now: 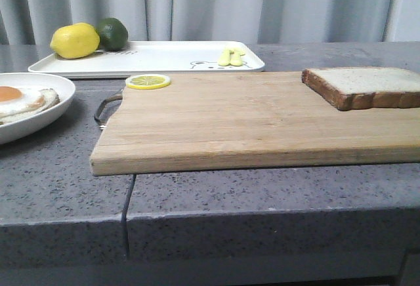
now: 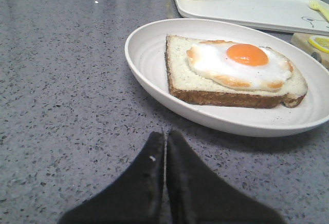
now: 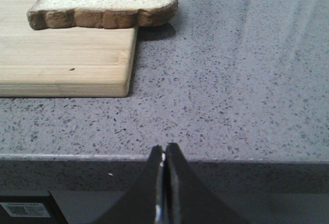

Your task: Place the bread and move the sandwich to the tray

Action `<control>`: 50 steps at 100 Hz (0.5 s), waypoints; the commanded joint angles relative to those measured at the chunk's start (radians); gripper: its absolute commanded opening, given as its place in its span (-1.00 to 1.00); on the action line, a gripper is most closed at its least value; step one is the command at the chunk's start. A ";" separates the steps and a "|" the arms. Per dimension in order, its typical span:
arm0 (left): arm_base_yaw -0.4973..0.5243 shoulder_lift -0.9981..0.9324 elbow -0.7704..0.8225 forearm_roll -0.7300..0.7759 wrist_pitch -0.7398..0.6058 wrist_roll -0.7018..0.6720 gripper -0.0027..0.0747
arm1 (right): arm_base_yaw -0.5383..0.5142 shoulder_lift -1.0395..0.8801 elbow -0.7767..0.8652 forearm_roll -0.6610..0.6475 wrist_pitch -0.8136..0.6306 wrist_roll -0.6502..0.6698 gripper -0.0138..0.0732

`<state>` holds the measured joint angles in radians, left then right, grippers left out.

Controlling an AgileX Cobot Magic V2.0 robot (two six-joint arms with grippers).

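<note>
While the bread [image 1: 367, 86] lies flat at the right end of the cutting board [image 1: 243, 122], its pale crumb framed by dark brown crust, one corner overhangs the board's edge. Resting in a round white dish [image 2: 154, 64] near the worktop's left edge, the sandwich [image 2: 234, 70] carries a fried egg. Beyond sits the tray [image 1: 164, 56], holding a lemon [image 1: 74, 40] and lime [image 1: 113, 33]. Left gripper [image 2: 165, 136] and right gripper [image 3: 164, 149] hover with jaws pressed together, holding nothing, over bare worktop [image 3: 231, 90].

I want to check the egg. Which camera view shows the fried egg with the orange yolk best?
The left wrist view: the fried egg lies whole on a bread slice in the round white dish. The front view shows only part of it at the picture edge. The right wrist view does not show it.
</note>
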<state>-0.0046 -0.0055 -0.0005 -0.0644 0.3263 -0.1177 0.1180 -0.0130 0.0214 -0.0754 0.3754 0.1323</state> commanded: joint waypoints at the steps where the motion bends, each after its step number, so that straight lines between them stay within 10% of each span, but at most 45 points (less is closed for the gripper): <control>1: -0.007 -0.029 0.015 0.000 -0.059 -0.007 -0.98 | -0.007 -0.017 0.008 -0.003 -0.038 -0.008 -0.82; 50: -0.007 -0.029 0.015 -0.005 -0.097 -0.007 -0.98 | -0.007 -0.017 0.008 -0.003 -0.038 -0.008 -0.82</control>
<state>-0.0046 -0.0055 -0.0005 -0.0644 0.3200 -0.1177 0.1180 -0.0130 0.0214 -0.0754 0.3754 0.1323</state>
